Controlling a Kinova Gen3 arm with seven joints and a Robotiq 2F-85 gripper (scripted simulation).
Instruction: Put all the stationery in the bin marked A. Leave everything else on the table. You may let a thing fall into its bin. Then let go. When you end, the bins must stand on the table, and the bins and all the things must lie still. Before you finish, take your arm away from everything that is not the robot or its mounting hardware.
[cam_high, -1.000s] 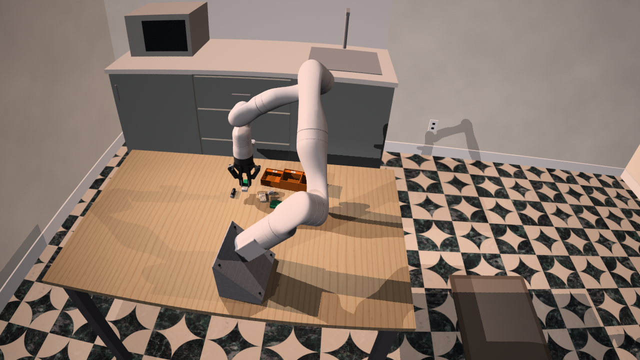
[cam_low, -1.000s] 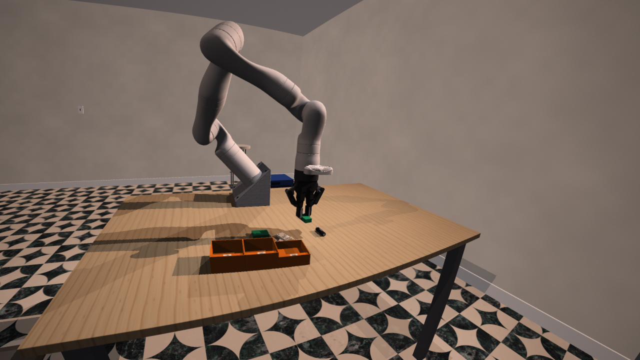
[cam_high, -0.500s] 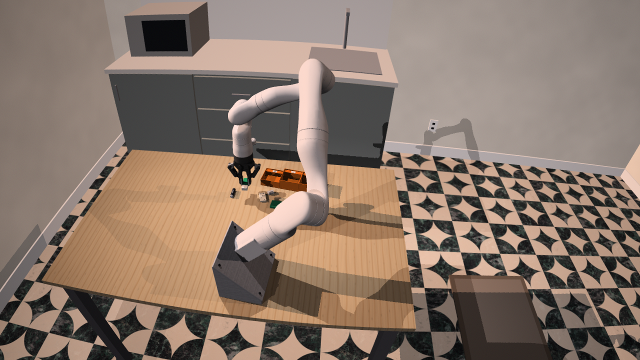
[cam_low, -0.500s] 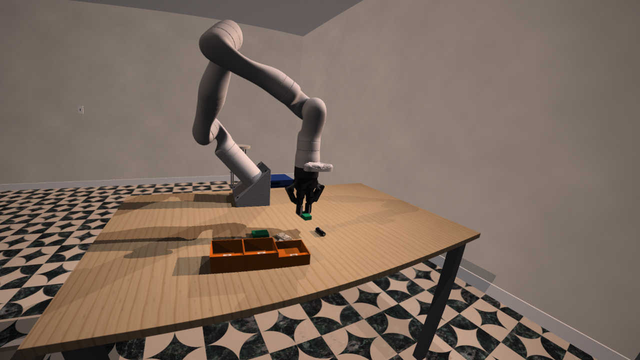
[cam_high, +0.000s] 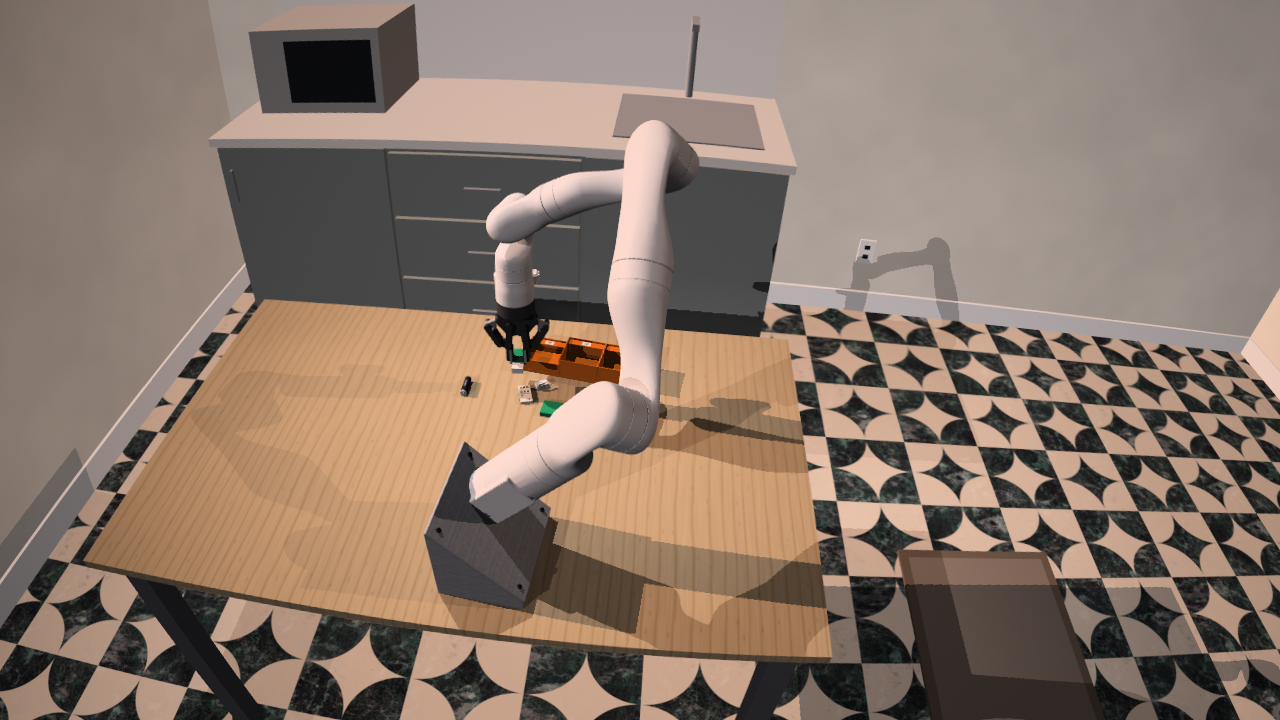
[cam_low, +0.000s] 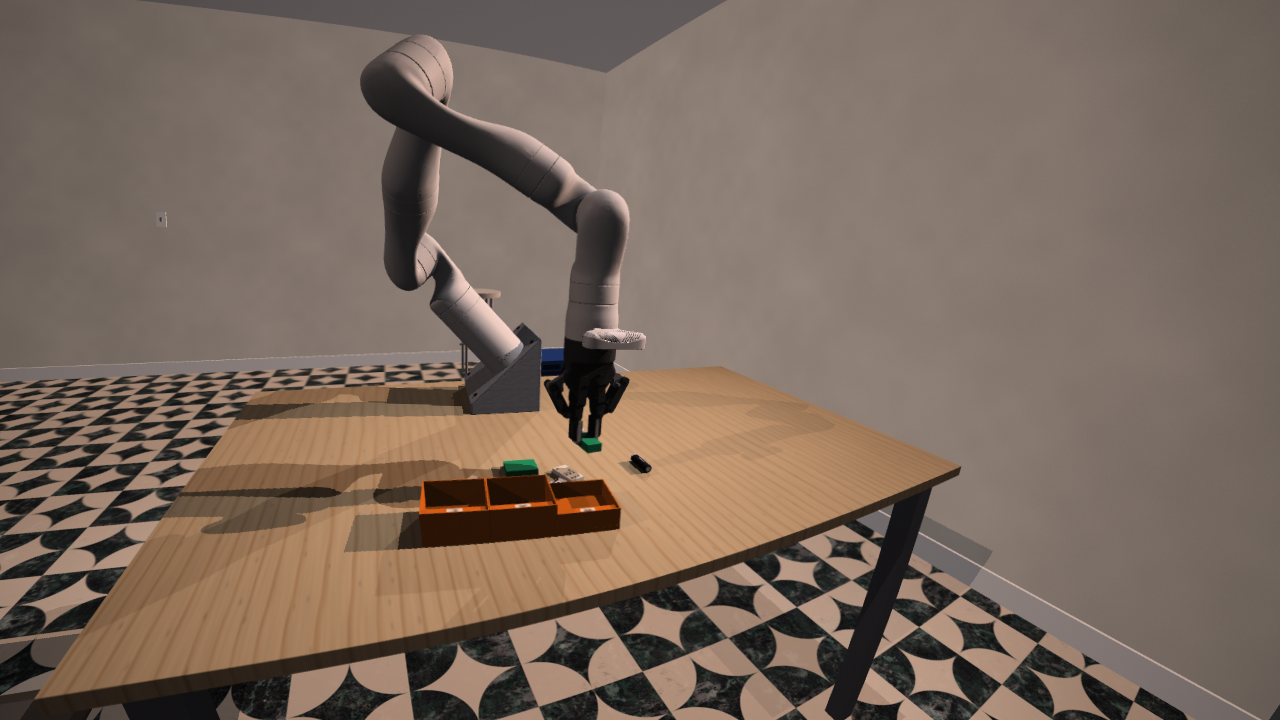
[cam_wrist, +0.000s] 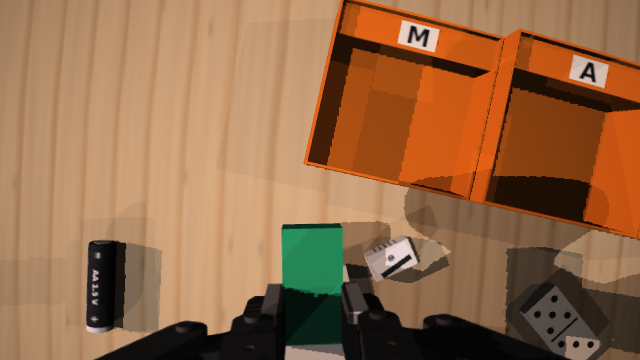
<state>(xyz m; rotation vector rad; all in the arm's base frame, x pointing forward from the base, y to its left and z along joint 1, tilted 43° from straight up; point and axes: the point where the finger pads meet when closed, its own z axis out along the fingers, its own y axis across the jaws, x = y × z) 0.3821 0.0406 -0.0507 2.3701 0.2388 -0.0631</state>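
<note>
The arm (cam_high: 640, 268) is smooth, off-white and tubular, with thin seam lines. It has a black gripper (cam_low: 587, 431) with screw-studded fingers and a grey wedge-shaped base (cam_high: 447, 564).

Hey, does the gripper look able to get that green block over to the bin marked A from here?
Probably yes. The gripper holds the green block above the table, bin A sits open beyond bin M, and nothing stands between.
</note>
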